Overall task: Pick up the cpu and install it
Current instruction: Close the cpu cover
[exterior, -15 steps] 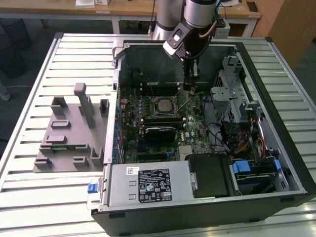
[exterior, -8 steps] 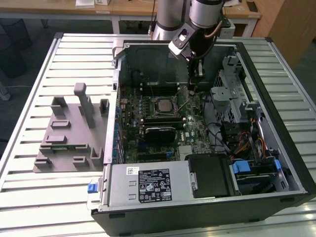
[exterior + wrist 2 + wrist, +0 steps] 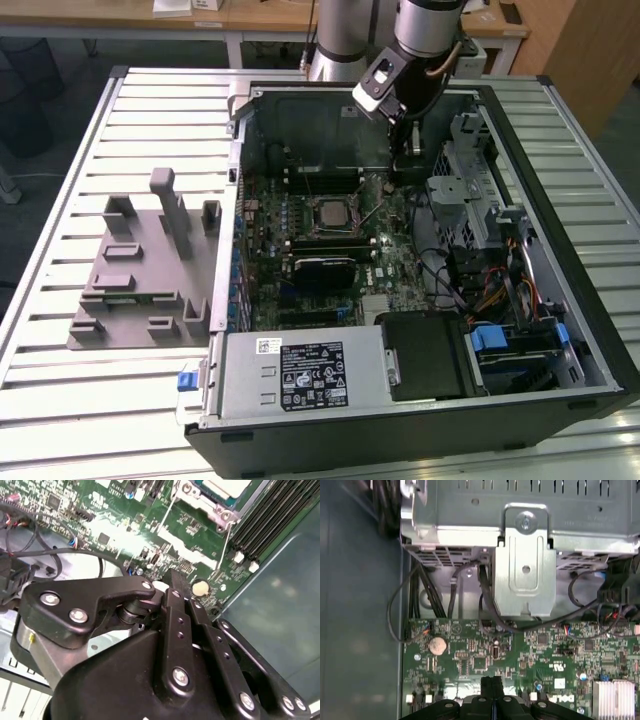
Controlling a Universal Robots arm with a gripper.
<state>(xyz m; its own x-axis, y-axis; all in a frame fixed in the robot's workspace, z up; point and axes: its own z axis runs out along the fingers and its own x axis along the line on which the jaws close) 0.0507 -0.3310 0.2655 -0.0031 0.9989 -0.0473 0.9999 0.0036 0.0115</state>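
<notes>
Cpu (image 3: 330, 213), square with silvery-grey top, lies on the motherboard (image 3: 395, 262); pincer (image 3: 493, 686) tips pressed together.

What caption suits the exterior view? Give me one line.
Claw hangs inside the open computer case, to the exterior view's right of the cpu on the motherboard.

An open computer case (image 3: 400, 440) lies on the slatted table (image 3: 60, 400), filling the half toward the exterior view's right edge. Inside it are a green motherboard (image 3: 390, 265), a power supply (image 3: 300, 375) against the near wall, and tangled cables (image 3: 450, 285). A grey jig (image 3: 140, 290) sits by the table's left edge.
</notes>
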